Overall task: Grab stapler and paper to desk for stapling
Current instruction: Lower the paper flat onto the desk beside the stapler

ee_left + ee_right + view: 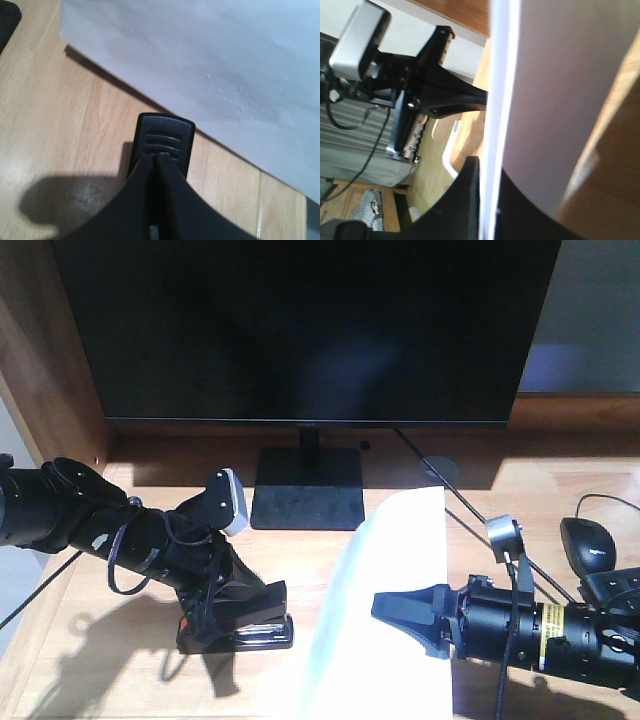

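My left fingers [132, 202] are clenched on the small black stapler [262, 626], which has a ribbed top and a bit of red at the back. It sits on the light-wood desk [540, 490] near the black monitor stand [305, 490]. Right fingers [465, 200] are pinching the plain white paper sheet [395, 550], which stands curled up just right of the stapler.
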`<state>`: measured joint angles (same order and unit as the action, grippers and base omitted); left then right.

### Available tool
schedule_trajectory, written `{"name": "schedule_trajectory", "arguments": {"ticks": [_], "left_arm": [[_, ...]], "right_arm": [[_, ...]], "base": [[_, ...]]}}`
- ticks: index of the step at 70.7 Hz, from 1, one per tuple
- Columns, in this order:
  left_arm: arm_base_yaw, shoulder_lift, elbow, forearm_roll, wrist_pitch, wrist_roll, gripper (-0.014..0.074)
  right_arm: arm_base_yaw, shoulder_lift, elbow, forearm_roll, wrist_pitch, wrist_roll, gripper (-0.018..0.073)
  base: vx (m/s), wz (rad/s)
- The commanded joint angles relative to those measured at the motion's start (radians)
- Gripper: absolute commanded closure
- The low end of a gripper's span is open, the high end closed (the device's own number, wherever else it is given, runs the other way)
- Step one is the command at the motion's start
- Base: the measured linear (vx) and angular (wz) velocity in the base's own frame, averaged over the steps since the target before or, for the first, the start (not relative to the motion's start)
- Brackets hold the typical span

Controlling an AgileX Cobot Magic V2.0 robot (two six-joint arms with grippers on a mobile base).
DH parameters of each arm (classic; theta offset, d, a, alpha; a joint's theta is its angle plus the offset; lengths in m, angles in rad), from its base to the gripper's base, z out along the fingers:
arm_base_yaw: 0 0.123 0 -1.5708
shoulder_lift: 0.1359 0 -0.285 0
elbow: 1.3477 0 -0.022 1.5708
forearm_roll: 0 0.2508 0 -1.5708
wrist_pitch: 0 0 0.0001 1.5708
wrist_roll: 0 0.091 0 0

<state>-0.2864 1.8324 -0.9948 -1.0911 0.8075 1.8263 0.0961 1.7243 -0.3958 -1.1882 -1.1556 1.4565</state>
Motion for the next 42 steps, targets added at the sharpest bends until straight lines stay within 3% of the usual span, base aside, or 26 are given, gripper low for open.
{"name": "schedule_trajectory", "arguments": {"ticks": [1,42], "left_arm": [[-0.005,-0.045,-0.021,-0.047,0.030,0.001,0.0603],[-0.005,-0.045,-0.021,-0.047,0.030,0.001,0.0603]], "right_arm": [[-0.001,-0.019,-0.017,0.021,-0.153,-0.046,0.0561],[0.002,-0.042,-0.017,-0.077,-0.187,-0.094,0.0561]], "base": [[0.00,0.00],[0.00,0.00]]}}
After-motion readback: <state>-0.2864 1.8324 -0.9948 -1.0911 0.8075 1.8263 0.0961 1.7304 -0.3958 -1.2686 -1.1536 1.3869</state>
